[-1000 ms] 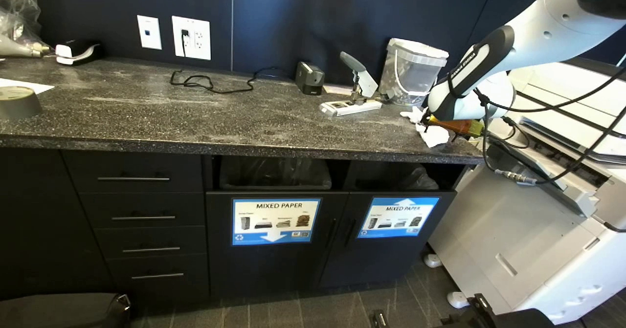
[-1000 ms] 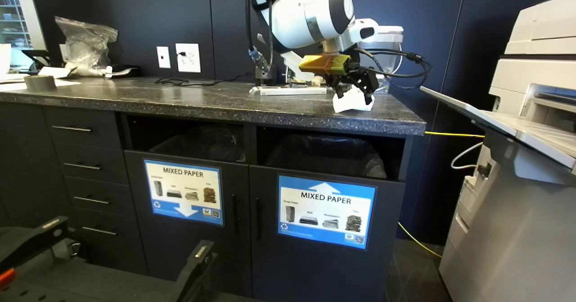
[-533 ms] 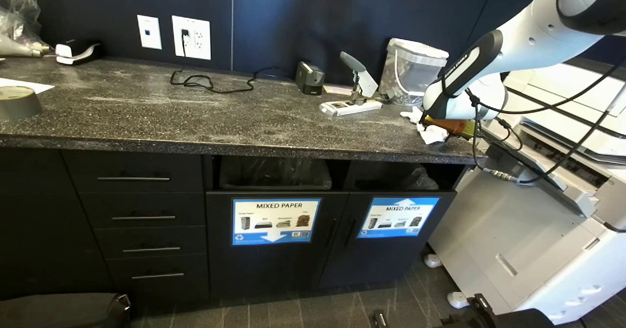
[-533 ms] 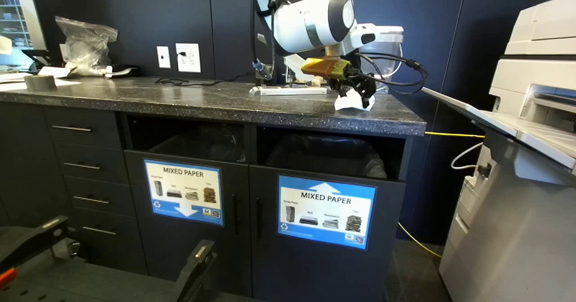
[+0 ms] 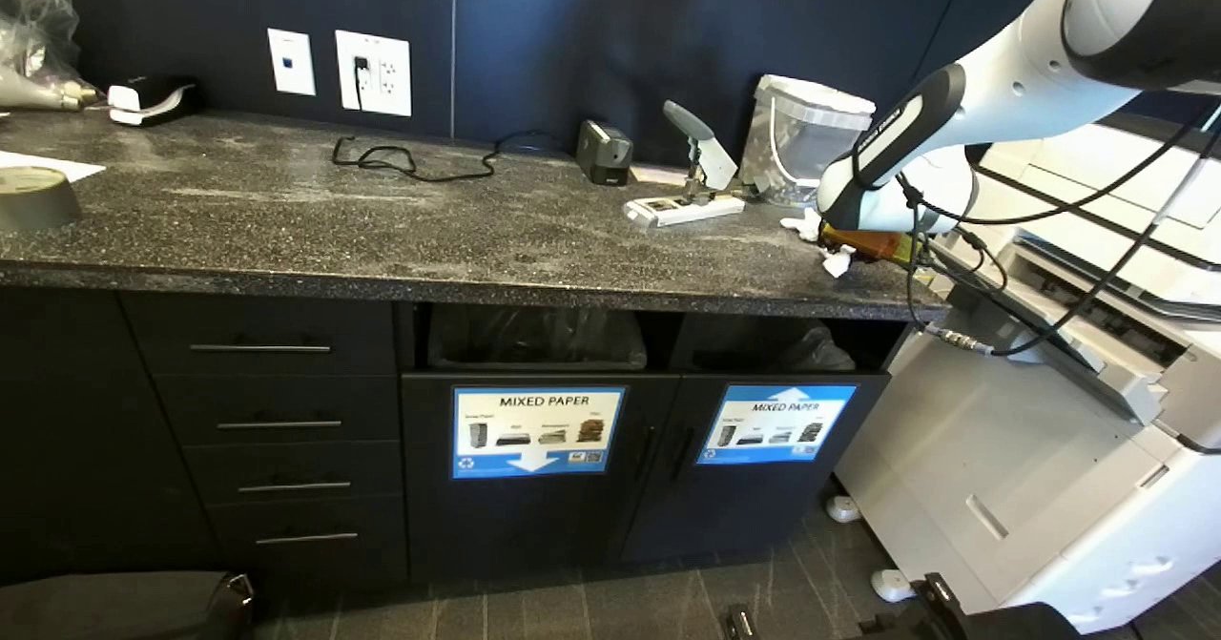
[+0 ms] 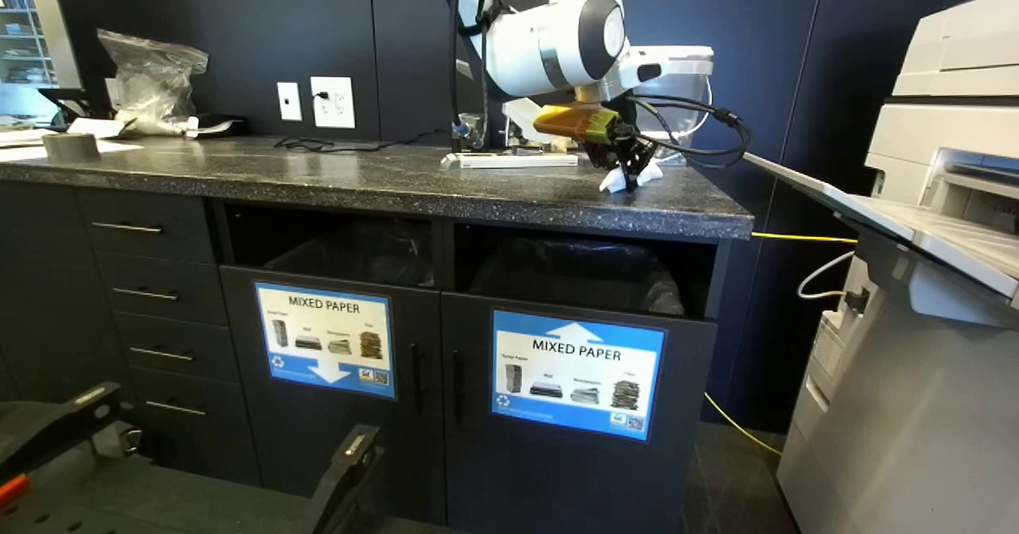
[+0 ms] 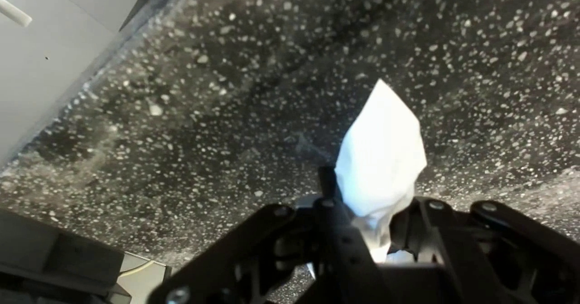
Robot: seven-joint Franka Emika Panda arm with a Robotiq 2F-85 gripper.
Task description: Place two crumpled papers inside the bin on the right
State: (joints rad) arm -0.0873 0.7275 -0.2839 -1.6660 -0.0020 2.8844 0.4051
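Low over the counter's right end, my gripper [image 6: 630, 182] has its fingers pressed together on a white crumpled paper [image 6: 613, 181], which bulges out on both sides. In the wrist view the crumpled paper [image 7: 383, 154] is pinched between the fingers and sticks out in front of the gripper [image 7: 369, 213]. Another crumpled paper [image 5: 804, 224] lies beside it on the counter, partly behind the arm in an exterior view. The bin [image 6: 557, 470] on the right has a dark slot under the countertop, lined with a bag, and a blue-bordered label [image 6: 577, 375].
A matching bin [image 6: 334, 438] stands to its left. Behind the gripper are a long stapler [image 5: 687, 207], a translucent bucket [image 5: 806, 149] and a pencil sharpener [image 5: 604, 154]. A large printer [image 5: 992, 468] stands past the counter's right end. The counter edge [image 6: 589, 216] overhangs both slots.
The gripper has come down slightly and its fingers have drawn together, squeezing the crumpled paper narrower. The arm has shifted a little. The other paper has stayed in place.
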